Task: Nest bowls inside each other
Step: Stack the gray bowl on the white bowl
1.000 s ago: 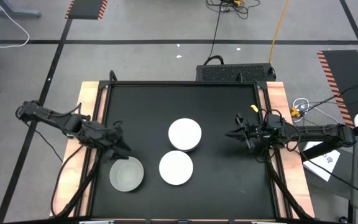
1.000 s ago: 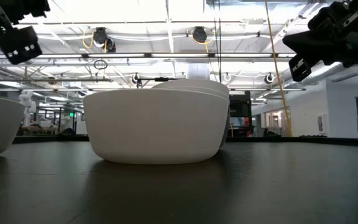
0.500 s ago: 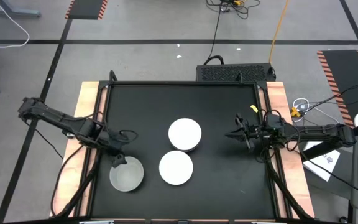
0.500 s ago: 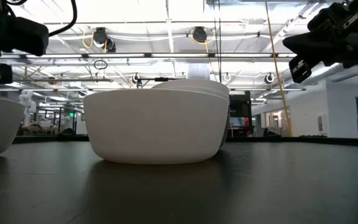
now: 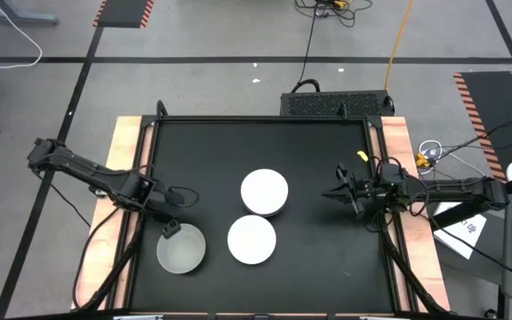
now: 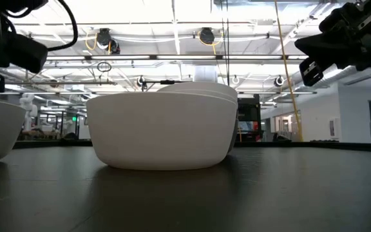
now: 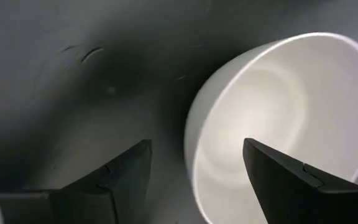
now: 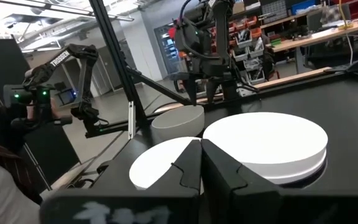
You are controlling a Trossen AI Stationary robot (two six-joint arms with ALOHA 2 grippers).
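Black matting covers the tabletop [image 5: 327,258], which has pale wooden strips along its left and right edges. Nearest the front edge, at the left, a pale grey bowl [image 5: 181,250] stands upright and open. Just beside it, toward the middle, a white bowl [image 5: 252,239] stands upright, its open rim uppermost. Slightly farther back and a little to the right is a stack of white bowls [image 5: 264,193], also upright; its rim overlaps the nearer white bowl as seen from above, though whether they touch cannot be told. In the low view, the nearer white bowl fills the centre and the rims of the stack show just behind its top; the number of bowls in the stack cannot be told.

Left hand [image 5: 169,228]: released, fingers spread, poised at the far rim of the pale grey bowl. In the left wrist view, one dark finger [image 7: 123,177] is outside the bowl's wall and the other is over its hollow, with the rim between them; no contact is visible.

Right hand [image 5: 330,192]: clenched on nothing, fingers pressed together, held above the tabletop to the right of the stack and well apart from it, pointing toward the bowls.

Beyond the far edge of the tabletop, a dark box [image 5: 336,104] sits on the floor.
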